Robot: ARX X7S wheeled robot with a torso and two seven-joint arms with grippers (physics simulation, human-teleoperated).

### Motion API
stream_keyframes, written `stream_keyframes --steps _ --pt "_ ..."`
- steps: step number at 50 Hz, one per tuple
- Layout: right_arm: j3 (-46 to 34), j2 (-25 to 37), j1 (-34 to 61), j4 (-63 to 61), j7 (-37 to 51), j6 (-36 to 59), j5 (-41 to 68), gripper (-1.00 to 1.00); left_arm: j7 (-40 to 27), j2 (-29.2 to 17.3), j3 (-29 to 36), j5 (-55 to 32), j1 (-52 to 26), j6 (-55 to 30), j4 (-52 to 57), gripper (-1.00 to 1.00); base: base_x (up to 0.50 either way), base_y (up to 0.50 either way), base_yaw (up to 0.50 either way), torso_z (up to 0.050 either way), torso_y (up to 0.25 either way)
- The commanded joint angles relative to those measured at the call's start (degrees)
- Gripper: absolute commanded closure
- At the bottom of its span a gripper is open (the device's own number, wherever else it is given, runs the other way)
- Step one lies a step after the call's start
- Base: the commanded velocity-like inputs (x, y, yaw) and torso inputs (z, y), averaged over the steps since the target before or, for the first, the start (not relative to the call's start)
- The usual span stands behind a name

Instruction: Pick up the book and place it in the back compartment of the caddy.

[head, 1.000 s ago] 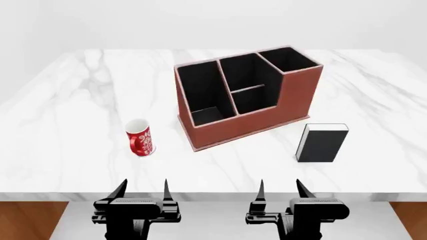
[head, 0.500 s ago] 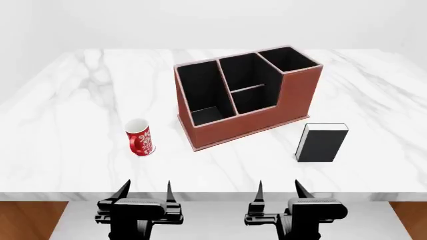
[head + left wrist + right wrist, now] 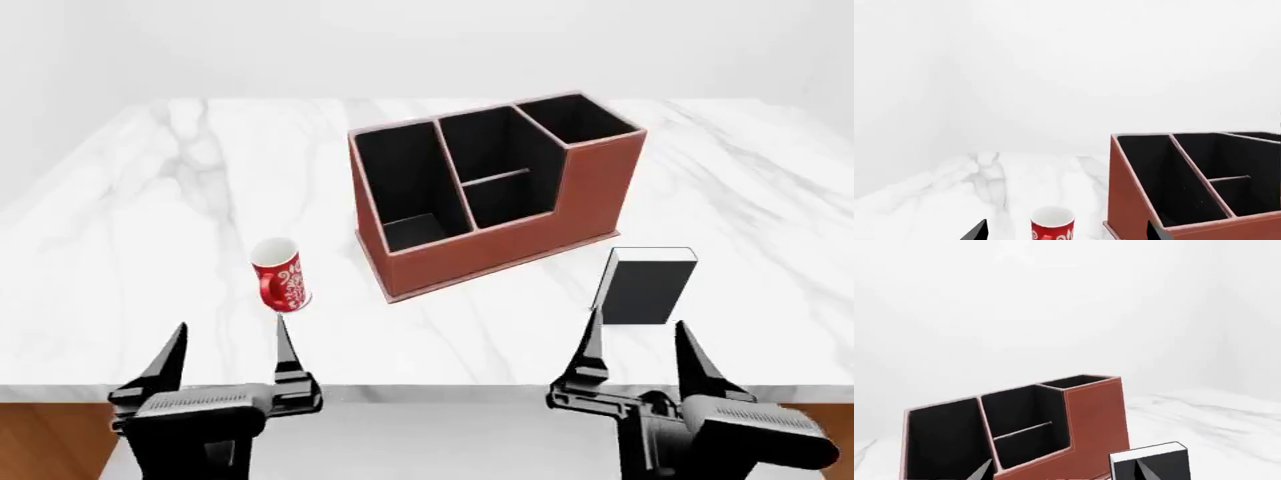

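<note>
The black book [image 3: 645, 287] with white page edges stands upright on the marble table, right of the reddish-brown caddy [image 3: 594, 190]. It also shows in the right wrist view [image 3: 1151, 465], beside the caddy [image 3: 1094, 410]. The back compartment [image 3: 487, 145] is the far cell of the middle column, behind a low partition. My right gripper [image 3: 641, 340] is open and empty at the table's front edge, just in front of the book; its jaws frame the caddy's front and the book's edge [image 3: 1064, 472]. My left gripper [image 3: 227, 345] is open and empty, in front of the mug.
A red-and-white patterned mug [image 3: 280, 275] stands left of the caddy, between the left jaws in the left wrist view [image 3: 1053, 225]. The caddy [image 3: 1141, 200] has a long cell at its left and a tall square cell [image 3: 577, 120] at its right. The white marble table [image 3: 134, 230] stretches around them.
Both grippers have risen and moved forward to the table's front edge. The left one has shifted left, the right one right, toward the book. The book, caddy and mug have not moved.
</note>
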Motion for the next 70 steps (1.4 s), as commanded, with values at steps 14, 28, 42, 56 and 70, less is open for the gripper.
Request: stream_keyframes --steps 14,28,42,56,70 --pt "12.6 1.1 -6.1 -21.0 0.7 -20.9 10.6 -1.00 -7.5 -1.4 -13.4 -3.3 6.2 16.9 19.8 -1.00 0.00 0.00 0.00 0.000 0.000" --pt "11.4 2.2 -6.9 -21.9 0.6 -22.6 11.6 -1.00 -9.3 -2.2 -14.2 -4.3 6.3 16.7 18.7 -1.00 0.38 -0.08 0.00 0.000 0.000" --pt "9.8 3.0 -7.1 -21.5 0.8 -22.7 11.3 -1.00 -10.0 -2.9 -13.1 -4.0 6.2 16.4 18.5 -1.00 0.50 -0.12 0.00 0.000 0.000" --pt "8.3 3.6 -7.3 -21.2 1.0 -22.6 10.7 -1.00 -10.6 -3.5 -12.2 -3.9 6.4 16.6 18.0 -1.00 0.50 -0.12 0.00 0.000 0.000" --pt "6.6 4.3 -7.8 -21.0 0.1 -23.2 7.6 -1.00 -11.3 -4.1 -11.7 -3.7 6.6 16.6 17.8 -1.00 0.26 -0.04 0.00 0.000 0.002"
